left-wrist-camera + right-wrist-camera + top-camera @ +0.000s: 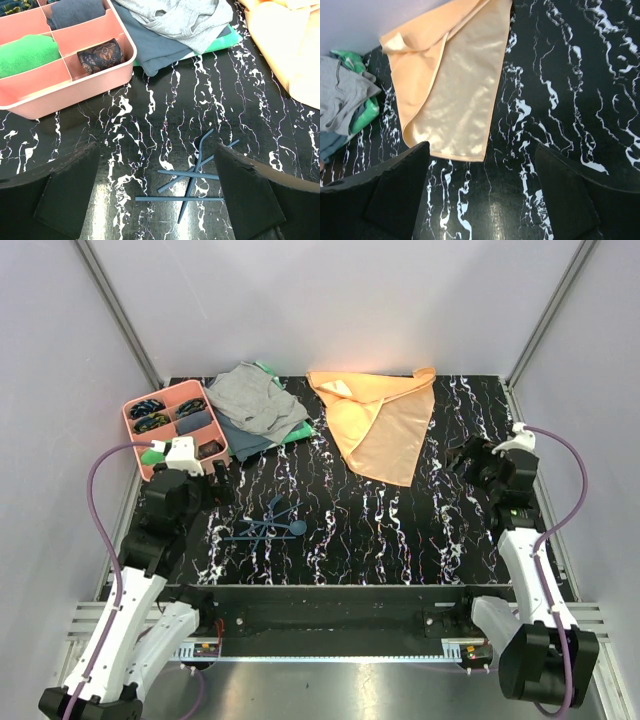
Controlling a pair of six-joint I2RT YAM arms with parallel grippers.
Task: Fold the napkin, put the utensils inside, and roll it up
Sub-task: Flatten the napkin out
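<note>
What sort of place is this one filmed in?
Most likely a lab test cell: a marbled black table boxed in by blank white walls and aluminium posts, two robot arms bolted at its near edge, and staged props like a peach napkin and pink tray.

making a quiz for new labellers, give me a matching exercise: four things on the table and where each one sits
Things:
1 napkin
2 utensils
3 tray
4 grey cloth

Places:
a crossed in a small heap, near side, left of middle
b far left corner
c far edge, right of middle, one corner folded over
d crumpled between tray and napkin

Pairs: 1-c, 2-a, 3-b, 4-d
</note>
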